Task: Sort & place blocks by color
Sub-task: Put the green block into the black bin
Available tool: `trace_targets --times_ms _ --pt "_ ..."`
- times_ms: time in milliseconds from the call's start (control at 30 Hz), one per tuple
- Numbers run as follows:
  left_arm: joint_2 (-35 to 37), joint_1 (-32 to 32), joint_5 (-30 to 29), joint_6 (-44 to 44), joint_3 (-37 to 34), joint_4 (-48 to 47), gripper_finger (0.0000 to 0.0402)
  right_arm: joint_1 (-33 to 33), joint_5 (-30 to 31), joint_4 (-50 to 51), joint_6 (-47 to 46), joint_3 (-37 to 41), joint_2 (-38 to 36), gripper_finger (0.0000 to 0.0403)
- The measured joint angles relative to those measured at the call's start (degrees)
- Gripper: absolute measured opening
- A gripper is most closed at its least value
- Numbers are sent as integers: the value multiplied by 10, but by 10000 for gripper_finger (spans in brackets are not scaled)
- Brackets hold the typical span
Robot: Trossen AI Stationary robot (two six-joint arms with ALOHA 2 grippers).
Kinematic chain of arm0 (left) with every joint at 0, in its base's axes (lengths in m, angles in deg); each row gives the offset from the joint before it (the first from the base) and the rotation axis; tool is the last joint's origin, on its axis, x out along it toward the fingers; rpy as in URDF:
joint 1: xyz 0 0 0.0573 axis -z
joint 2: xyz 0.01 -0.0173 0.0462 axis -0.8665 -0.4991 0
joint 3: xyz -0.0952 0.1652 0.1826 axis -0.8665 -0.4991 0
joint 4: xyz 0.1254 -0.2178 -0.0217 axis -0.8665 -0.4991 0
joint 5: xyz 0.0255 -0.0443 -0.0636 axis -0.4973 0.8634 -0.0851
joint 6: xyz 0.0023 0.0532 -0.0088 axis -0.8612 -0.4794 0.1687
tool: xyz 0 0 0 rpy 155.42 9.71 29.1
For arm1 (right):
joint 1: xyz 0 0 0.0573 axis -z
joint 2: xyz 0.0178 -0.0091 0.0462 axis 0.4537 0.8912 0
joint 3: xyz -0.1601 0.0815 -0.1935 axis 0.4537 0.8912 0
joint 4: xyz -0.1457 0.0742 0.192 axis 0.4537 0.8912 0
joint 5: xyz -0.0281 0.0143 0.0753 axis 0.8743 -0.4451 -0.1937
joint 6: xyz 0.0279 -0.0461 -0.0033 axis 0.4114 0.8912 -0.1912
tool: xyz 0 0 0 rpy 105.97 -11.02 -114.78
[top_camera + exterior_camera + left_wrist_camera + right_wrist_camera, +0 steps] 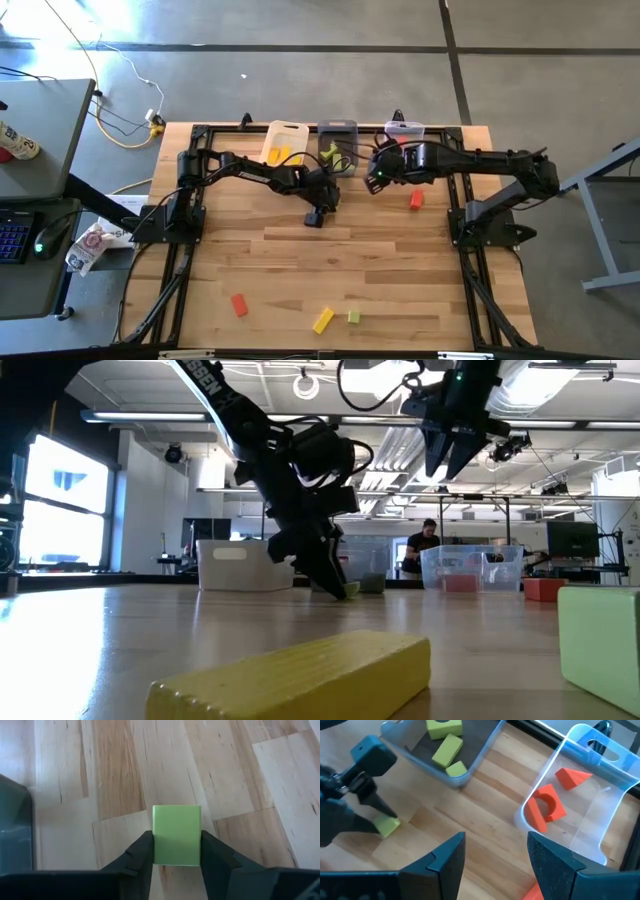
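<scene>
Blocks were partly sorted: we saw greens in the grey bin [470, 767] and reds in the clear bin [600, 795]. Our left gripper [176, 851] pinched a green block [176, 835] on the table [400, 280]; our right gripper [495, 851] hovered spread. Four blocks stayed loose.

The high view looks straight down over the whole table [330, 270], the bins at its 12 o'clock edge. The low view sits at tabletop level, facing across the boards toward those bins, very near a yellow block [300, 675]. The left wrist view looks closely down on a green block [176, 835]; the right wrist view shares it [386, 826] from farther off, with the grey bin [465, 772] and clear bin [600, 820].
</scene>
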Motion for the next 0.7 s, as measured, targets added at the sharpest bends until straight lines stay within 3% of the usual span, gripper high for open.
trace_targets --times_ms 700 --pt "101 -27 -24 9 -1 -2 104 -146 6 0 -107 0 0 201"
